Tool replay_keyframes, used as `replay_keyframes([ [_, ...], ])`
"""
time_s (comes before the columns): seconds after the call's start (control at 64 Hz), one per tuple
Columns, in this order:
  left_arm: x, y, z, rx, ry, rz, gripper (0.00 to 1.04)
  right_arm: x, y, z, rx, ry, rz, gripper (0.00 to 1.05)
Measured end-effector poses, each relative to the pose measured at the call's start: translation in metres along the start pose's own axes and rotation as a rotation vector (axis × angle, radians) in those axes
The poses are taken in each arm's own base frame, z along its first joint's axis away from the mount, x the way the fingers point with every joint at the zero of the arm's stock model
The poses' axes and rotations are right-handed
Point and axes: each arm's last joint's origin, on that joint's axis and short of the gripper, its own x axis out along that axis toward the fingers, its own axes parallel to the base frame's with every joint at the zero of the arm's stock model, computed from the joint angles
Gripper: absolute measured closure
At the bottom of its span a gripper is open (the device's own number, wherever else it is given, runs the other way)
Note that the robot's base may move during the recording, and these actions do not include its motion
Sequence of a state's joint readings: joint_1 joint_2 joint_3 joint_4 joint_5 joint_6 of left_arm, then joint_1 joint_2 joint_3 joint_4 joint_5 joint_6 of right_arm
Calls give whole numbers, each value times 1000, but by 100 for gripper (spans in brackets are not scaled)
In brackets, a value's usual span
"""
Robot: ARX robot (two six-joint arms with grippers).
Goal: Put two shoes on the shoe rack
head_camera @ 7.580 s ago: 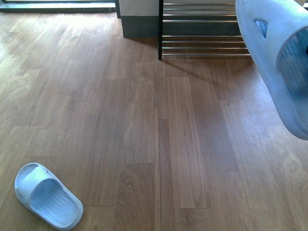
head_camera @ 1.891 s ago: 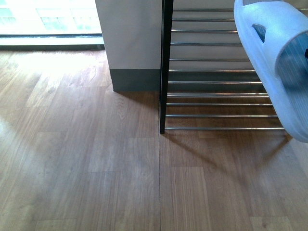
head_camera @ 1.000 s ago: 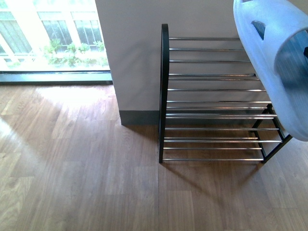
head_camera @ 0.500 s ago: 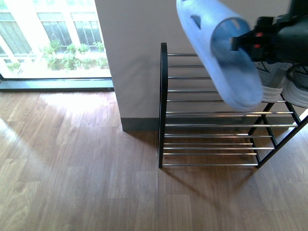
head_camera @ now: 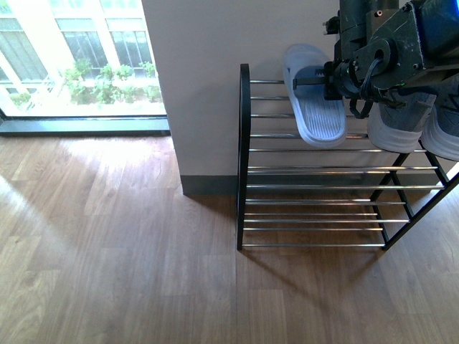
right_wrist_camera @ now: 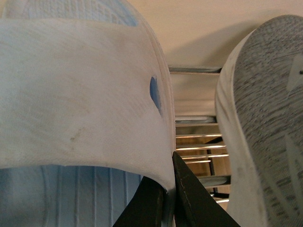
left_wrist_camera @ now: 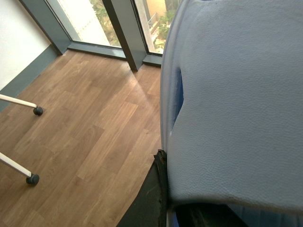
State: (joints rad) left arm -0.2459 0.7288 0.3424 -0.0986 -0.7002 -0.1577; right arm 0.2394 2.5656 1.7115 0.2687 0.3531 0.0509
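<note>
shoe rack [head_camera: 244, 158]: stands on the floor [head_camera: 129, 258] with its back against the wall [head_camera: 204, 86], on the right in the front view.
window [head_camera: 79, 57]: left of the wall, behind the floor's far edge, apart from the rack.
sandal [head_camera: 317, 118]: over the left part of the rack's upper rods, tilted, strap end toward the wall and the other end toward the front. Whether it rests on the rods cannot be told.
right gripper [head_camera: 315, 77]: clamped on the sandal's strap, above the top rods.
sneakers [head_camera: 399, 123]: side by side on the upper rack, just right of the sandal.
second sandal [left_wrist_camera: 236, 104]: up off the floor, close before the left wrist camera.
</note>
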Motion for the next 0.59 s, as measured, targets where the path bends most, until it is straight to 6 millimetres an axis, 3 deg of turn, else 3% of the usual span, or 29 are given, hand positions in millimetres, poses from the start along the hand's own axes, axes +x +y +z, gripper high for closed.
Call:
replay_keyframes([
  [0.422, 0, 0, 0, 0, 0, 0, 103, 28, -15, -1, -88, 32, -114, 103],
  [0.594, 0, 0, 0, 0, 0, 0, 103, 27, -21, 0, -73, 15, -98, 77],
])
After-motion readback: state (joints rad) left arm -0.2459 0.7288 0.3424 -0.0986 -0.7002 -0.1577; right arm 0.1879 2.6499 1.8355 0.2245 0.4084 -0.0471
